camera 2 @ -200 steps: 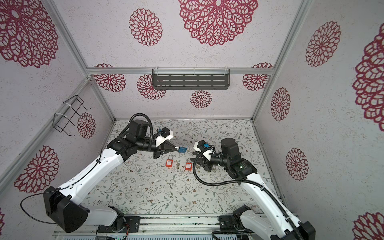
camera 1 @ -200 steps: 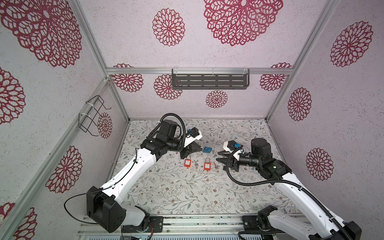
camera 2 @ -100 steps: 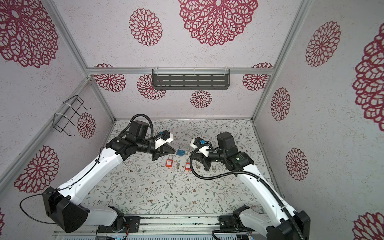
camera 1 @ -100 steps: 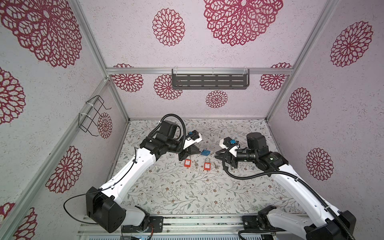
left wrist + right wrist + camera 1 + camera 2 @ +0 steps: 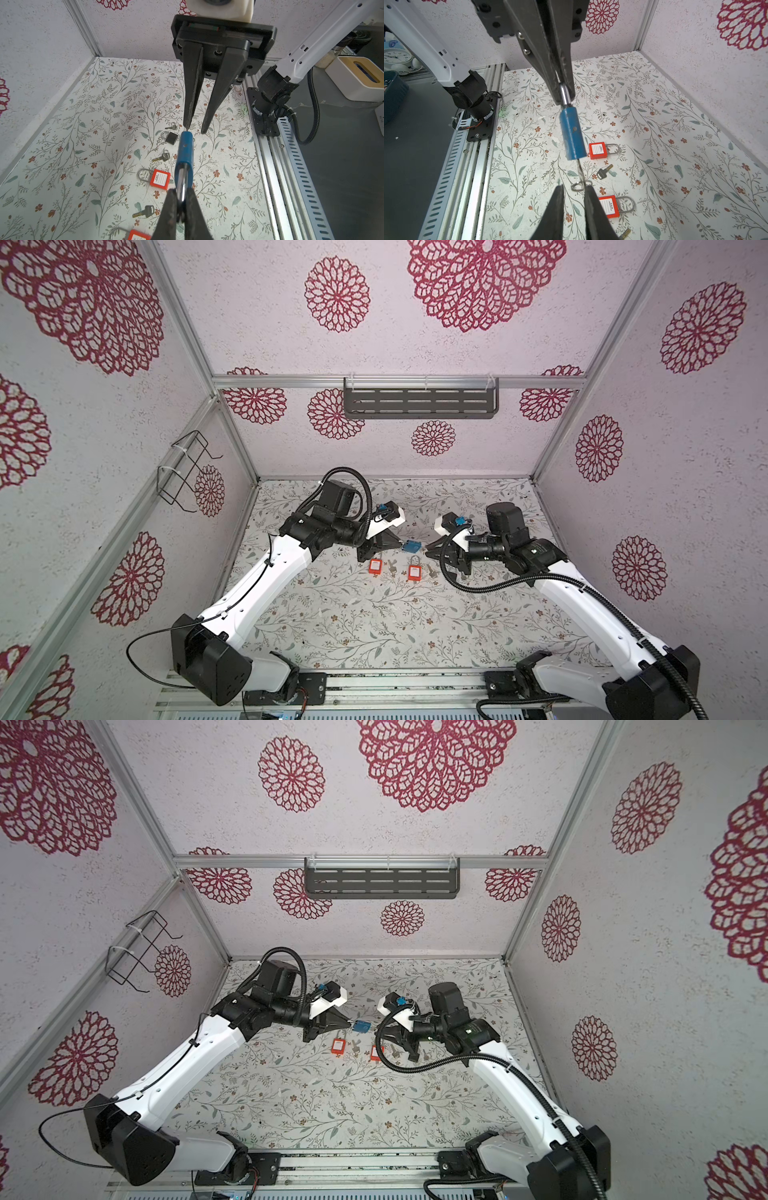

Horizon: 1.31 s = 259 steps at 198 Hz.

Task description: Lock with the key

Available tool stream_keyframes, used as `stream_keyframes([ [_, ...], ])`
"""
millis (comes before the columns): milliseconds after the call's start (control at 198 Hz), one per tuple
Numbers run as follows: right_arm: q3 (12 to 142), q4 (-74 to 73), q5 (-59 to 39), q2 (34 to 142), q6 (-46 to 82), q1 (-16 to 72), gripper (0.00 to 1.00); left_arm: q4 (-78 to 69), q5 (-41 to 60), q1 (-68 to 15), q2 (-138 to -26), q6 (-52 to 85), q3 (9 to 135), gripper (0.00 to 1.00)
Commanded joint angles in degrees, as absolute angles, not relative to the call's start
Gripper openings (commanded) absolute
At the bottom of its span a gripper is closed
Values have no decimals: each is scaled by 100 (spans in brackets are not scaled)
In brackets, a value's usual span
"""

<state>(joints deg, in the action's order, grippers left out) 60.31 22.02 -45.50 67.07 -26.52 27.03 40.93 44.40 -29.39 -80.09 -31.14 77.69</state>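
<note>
Key [image 5: 579,168] in blue padlock [image 5: 572,133], left hand [image 5: 181,193] clamping shackle [image 5: 564,93]; right hand [image 5: 574,187] closer, narrowed around ring [image 5: 581,185].

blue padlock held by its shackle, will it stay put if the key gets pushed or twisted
Probably stiff and dense: a solid blue padlock with a metal shackle. Clamped only by that smooth shackle in the left pincer, it may pivot under a sideways push. The key ring likely flops.

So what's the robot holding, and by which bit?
The left end effector pinches the blue padlock by its metal loop. The right end effector sits around the key in the padlock's bottom; whether it grips cannot be told.
</note>
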Motion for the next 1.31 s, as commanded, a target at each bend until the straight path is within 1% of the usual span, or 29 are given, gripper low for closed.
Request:
stream_keyframes([
  [0,6249,2101,-4696,6680,-2709,2682,22,4112,4645,-2999,-7952,-3252,7976,0],
  [237,6248,2187,-4422,6639,-2796,2681,25,4183,4607,-3033,-7997,-3312,8058,0],
  [429,6310,2194,-4614,6728,-2745,2681,24,4207,4592,-3076,-8071,-3333,8123,0],
  [671,6371,2245,-4727,6728,-2795,2681,21,4340,4570,-3118,-8163,-3428,8244,0],
  [812,6442,2455,-4799,6818,-2873,2681,13,4351,4562,-3124,-8172,-3441,8270,0],
  [1109,6390,2435,-4755,6737,-2924,2681,13,4492,4544,-3131,-8187,-3543,8288,0],
  [1185,6398,2461,-4772,6732,-2934,2681,11,4509,4544,-3132,-8194,-3561,8288,0],
  [1301,6376,2470,-4782,6744,-2947,2681,12,4540,4553,-3129,-8200,-3586,8288,0],
])
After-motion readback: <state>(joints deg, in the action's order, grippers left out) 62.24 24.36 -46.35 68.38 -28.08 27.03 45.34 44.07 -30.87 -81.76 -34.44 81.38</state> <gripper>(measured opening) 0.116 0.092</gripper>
